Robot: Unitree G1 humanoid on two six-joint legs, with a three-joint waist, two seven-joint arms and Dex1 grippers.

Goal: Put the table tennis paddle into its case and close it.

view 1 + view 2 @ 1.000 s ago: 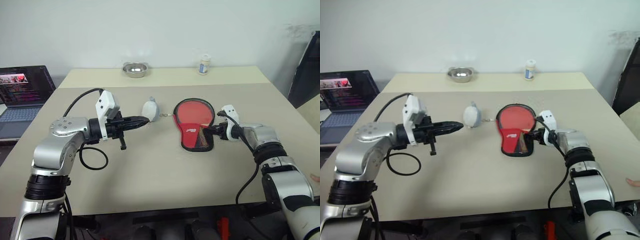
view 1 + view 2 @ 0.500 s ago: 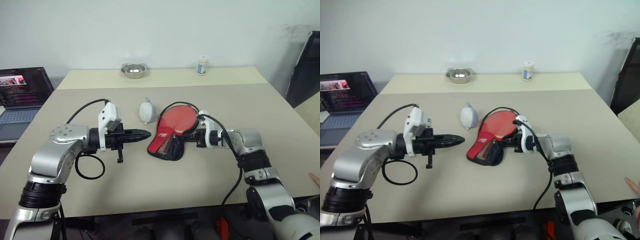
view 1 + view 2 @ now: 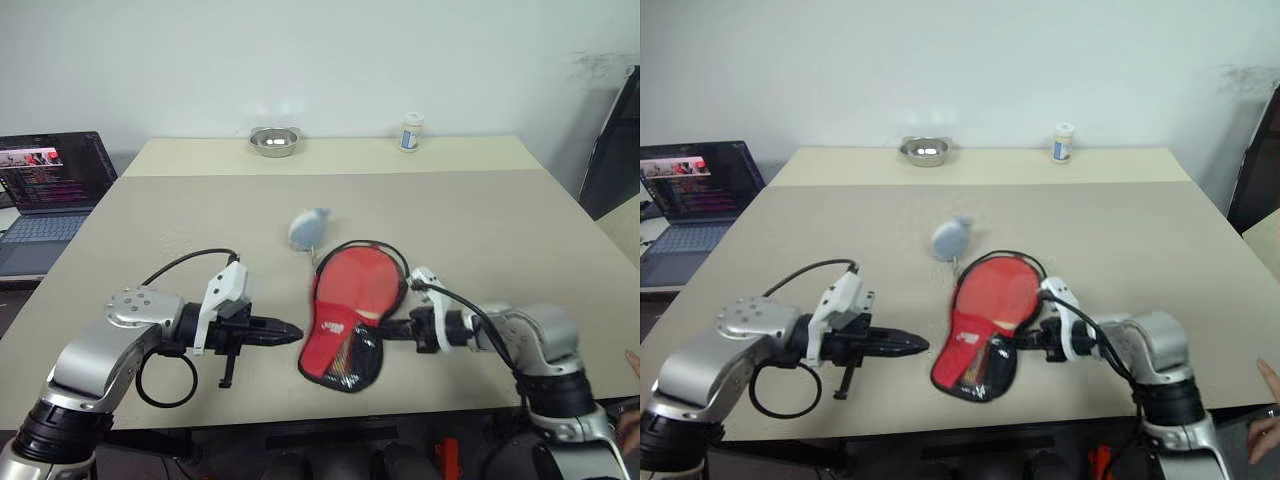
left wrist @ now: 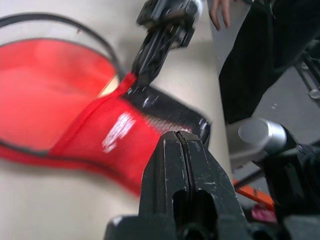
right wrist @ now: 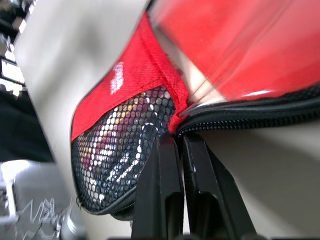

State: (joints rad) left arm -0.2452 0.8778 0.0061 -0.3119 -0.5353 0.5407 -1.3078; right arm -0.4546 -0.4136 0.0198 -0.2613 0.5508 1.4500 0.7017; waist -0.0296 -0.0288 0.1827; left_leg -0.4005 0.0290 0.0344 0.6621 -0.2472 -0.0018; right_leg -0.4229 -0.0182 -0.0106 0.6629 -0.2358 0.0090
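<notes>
My right claw [image 3: 1032,340] was clamped on the case [image 3: 975,345] at its zip edge, paddle [image 3: 990,292] inside. The case's long axis ran away from me; my left claw [image 3: 915,346], clenched empty, sat just beside its narrow end.

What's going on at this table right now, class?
A two-armed robot is packing a paddle into its red case. The right gripper is shut on the case's edge beside the mesh pocket, near the table's front edge. The case is unzipped, with the paddle's red face showing inside. The left gripper is shut and empty, pointing at the case from its other side.
</notes>
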